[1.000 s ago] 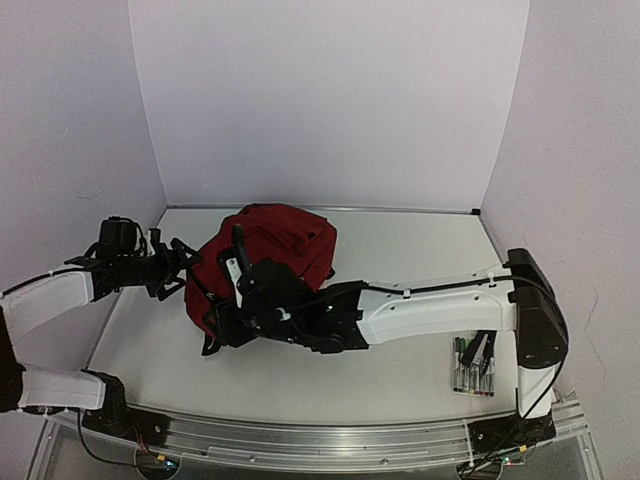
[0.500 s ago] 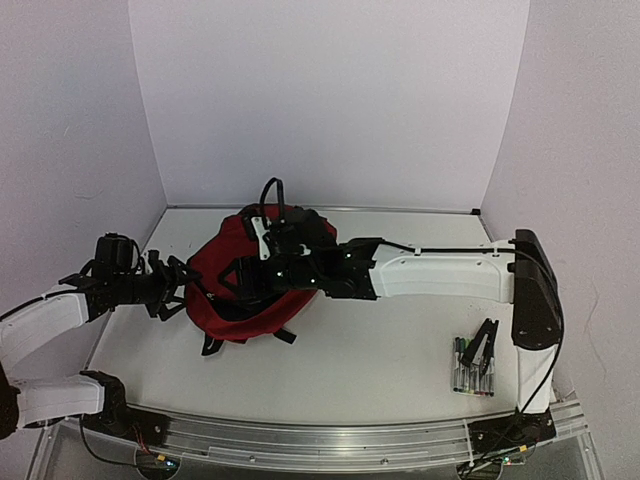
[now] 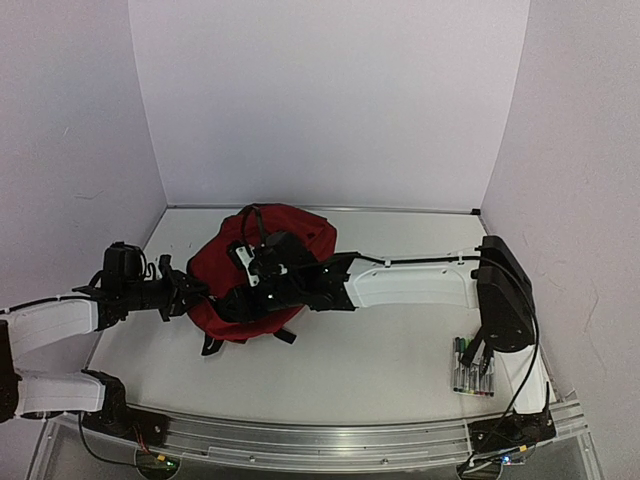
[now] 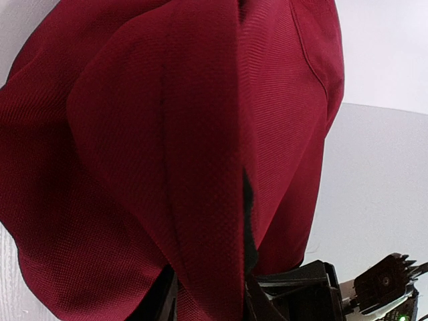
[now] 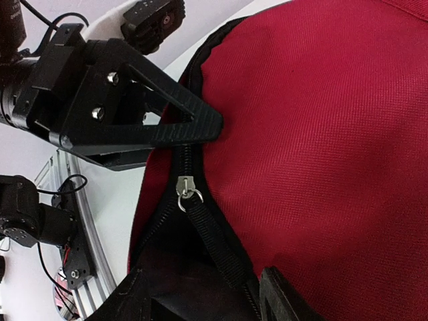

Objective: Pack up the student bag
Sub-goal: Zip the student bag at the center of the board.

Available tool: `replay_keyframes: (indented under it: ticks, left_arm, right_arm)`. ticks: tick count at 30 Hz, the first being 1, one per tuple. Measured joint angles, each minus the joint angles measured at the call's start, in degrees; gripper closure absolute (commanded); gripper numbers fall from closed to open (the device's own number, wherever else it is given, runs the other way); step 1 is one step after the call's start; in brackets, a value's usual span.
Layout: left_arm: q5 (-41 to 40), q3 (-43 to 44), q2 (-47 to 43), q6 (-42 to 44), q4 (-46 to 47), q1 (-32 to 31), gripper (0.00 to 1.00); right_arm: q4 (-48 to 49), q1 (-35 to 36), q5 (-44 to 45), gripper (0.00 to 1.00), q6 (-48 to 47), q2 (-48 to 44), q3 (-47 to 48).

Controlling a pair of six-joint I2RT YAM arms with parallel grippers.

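The student bag (image 3: 300, 232), dark red with a black lining, lies at the middle left of the table. My left gripper (image 3: 190, 297) is at its left edge and has a fold of the red fabric (image 4: 167, 134) pinched in it (image 4: 212, 304). My right arm reaches across the bag, with the right gripper (image 3: 232, 302) at its near left side. In the right wrist view the silver zip slider (image 5: 184, 188) sits below one of the left gripper's fingers (image 5: 160, 124). A black pull strap (image 5: 217, 244) runs down from the slider between my right gripper's (image 5: 207, 301) parted jaws. The zip gapes onto black lining.
Several markers (image 3: 472, 368) and a black clip (image 3: 484, 350) lie on the white table (image 3: 400, 340) at the near right, below the right arm's elbow. White walls close off the back and both sides. A metal rail (image 3: 330, 440) runs along the near edge.
My left gripper has shut on the bag's left side. The right arm rose from the bag's near side, crossed over its top, then settled lower, its jaws narrowing a little.
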Motion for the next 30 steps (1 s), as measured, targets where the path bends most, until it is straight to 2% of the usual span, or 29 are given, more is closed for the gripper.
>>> replay_keyframes:
  ticks: [6,11,15,18,23,30]
  left_arm:
    - [0.61,-2.17,-0.47,0.34,4.24,0.0,1.0]
    - [1.34,-3.27,-0.95,1.4,7.56,0.0,1.0]
    - [1.93,-4.78,-1.57,1.93,10.37,0.0,1.0]
    - [2.56,-5.51,-2.23,2.54,11.7,0.0,1.0]
    - [2.84,-5.62,-3.61,3.02,12.38,0.0,1.0]
    - [2.33,-5.62,-4.09,3.45,11.83,0.0,1.0]
  right_arm:
    - [-1.58,-0.02,1.78,0.54,-4.73,0.89,2.9]
    - [-1.76,-0.04,1.72,0.57,-7.36,3.2,5.26]
    - [-2.28,-0.17,0.99,0.64,-8.48,4.85,6.11]
    - [-2.46,-0.46,-0.33,0.74,-9.15,5.82,6.93]
    - [-2.43,-1.02,-3.25,0.99,-10.38,6.5,7.8]
    - [-1.99,-1.47,-4.42,1.0,-11.19,6.33,7.51]
